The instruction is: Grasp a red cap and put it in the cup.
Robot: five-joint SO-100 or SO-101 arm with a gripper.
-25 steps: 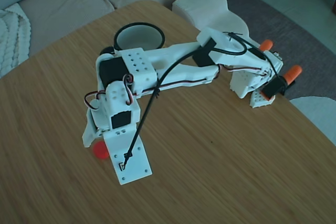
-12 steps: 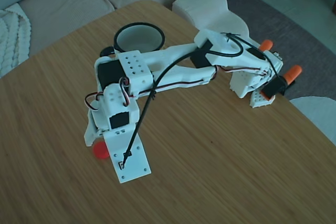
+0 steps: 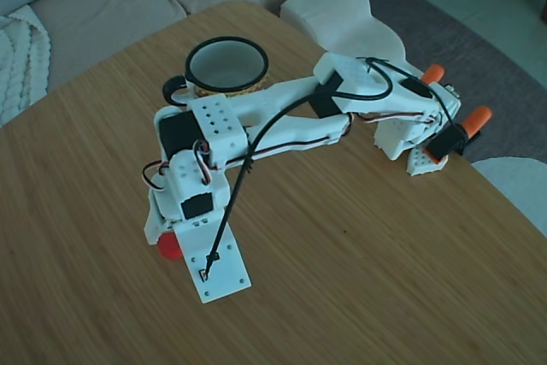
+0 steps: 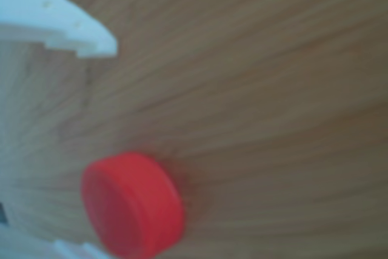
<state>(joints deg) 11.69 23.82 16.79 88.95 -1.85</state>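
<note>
In the fixed view we see our gripper [image 3: 171, 241] hiding most of the red cap [image 3: 167, 248]; the other view shows the cap [image 4: 133, 204] whole between parted jaws, ungrasped.

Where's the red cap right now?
In the fixed view the red cap lies on the wooden table, lower left, half hidden under the gripper, well in front of the cup.

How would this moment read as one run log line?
phase: reaching | end effector: low at red cap, grasp unclear | cap: on table | cup: empty
</note>
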